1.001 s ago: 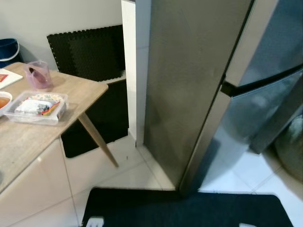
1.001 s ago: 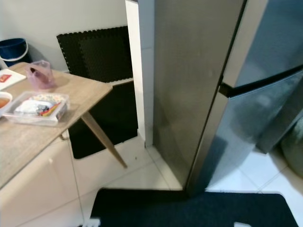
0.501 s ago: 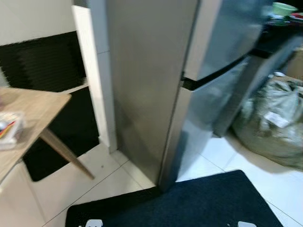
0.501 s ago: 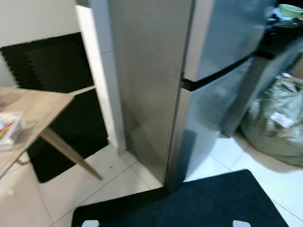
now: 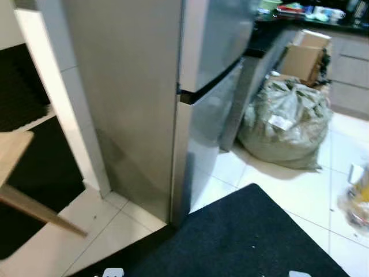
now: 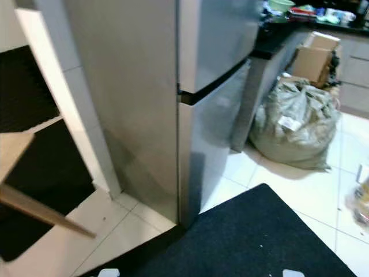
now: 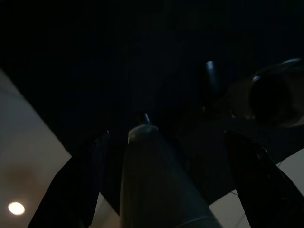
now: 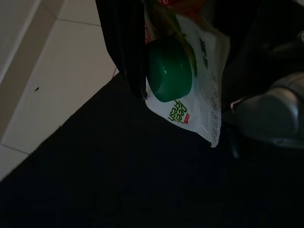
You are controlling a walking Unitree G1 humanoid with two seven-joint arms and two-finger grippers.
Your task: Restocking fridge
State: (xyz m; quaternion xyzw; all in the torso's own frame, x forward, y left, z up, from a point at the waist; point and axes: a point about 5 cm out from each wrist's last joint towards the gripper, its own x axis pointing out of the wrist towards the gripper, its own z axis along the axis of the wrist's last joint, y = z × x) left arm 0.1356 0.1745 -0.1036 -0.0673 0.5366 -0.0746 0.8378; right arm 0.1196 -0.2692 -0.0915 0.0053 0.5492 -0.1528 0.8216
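Two closed doors of the steel fridge point(image 5: 202, 75) face the robot across the black mat point(image 6: 248, 236). Risk: no door is open, and the right gripper point(image 8: 178, 52) is occupied, clamping a white pouch with a green cap point(image 8: 169, 68) low over the mat. Opening must therefore fall to the left gripper point(image 7: 156, 156); its fingers are spread apart in the dark wrist view. A loose clamp could drop the pouch.
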